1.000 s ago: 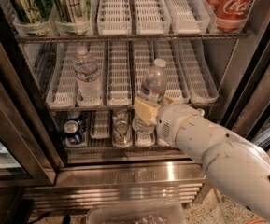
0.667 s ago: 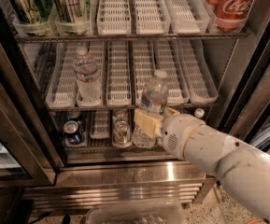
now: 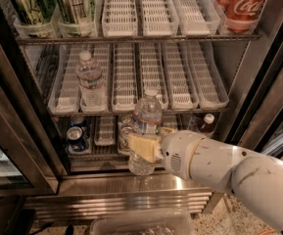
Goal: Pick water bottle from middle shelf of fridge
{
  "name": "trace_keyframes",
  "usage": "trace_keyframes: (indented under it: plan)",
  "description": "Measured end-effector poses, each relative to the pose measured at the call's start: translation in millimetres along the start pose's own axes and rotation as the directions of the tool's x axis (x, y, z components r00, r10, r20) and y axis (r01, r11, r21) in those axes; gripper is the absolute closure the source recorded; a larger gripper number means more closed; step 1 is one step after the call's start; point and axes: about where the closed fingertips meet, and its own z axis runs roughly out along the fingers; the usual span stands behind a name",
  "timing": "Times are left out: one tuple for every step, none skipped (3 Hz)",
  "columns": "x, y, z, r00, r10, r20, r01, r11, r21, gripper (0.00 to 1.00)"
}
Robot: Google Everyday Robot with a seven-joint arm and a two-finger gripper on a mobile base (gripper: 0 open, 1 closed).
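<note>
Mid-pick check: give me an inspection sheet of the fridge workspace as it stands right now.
Surface: middle shelf, whitish lane trays, mostly bare.
Job's things: water bottle roughly upright, off the trays, out in front of the shelf edge; fridge base panel just below it.
Clutter: second water bottle standing on the middle shelf, left; green cans and Coca-Cola cans above; small cans and dark bottle below.
Gripper: gripper in front of the lower shelf, shut on the water bottle's middle.
Cables: nothing seen.
Surroundings: clear bin on the floor below.
</note>
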Motion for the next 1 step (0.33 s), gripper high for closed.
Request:
trace_keyframes:
  plan:
    - [0.0, 0.0, 0.0, 1.000, 0.000, 0.000, 0.000, 1.0000, 0.000, 1.00]
